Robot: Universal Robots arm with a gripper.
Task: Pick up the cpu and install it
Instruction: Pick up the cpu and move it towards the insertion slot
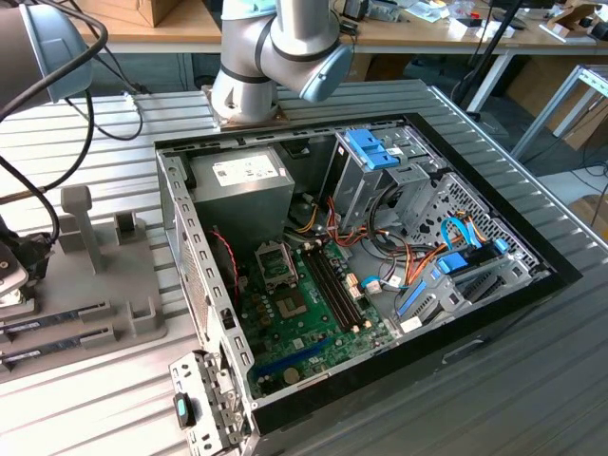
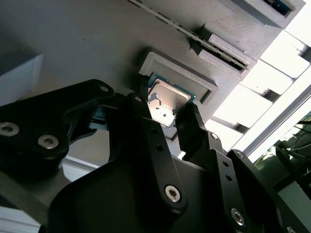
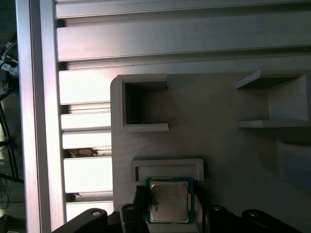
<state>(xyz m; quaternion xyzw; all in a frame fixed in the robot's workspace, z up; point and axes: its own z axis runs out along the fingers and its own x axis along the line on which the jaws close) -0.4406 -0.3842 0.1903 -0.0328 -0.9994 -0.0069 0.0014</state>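
Down at the grey holder (image 3: 218,126), the gripper (image 2: 163,110) straddles the cpu (image 2: 164,96). The cpu lies flat in a shallow square pocket of the holder, silver top up. Whether the gripper has closed on it, I cannot tell. Long memory sticks (image 1: 52,323) lie in slots at the holder's near end, at the exterior view's left. Well apart, to the exterior view's right, the open computer case (image 1: 190,237) lies on the slatted table (image 1: 95,418), with its green board (image 1: 304,313) and socket (image 1: 275,266) facing up.
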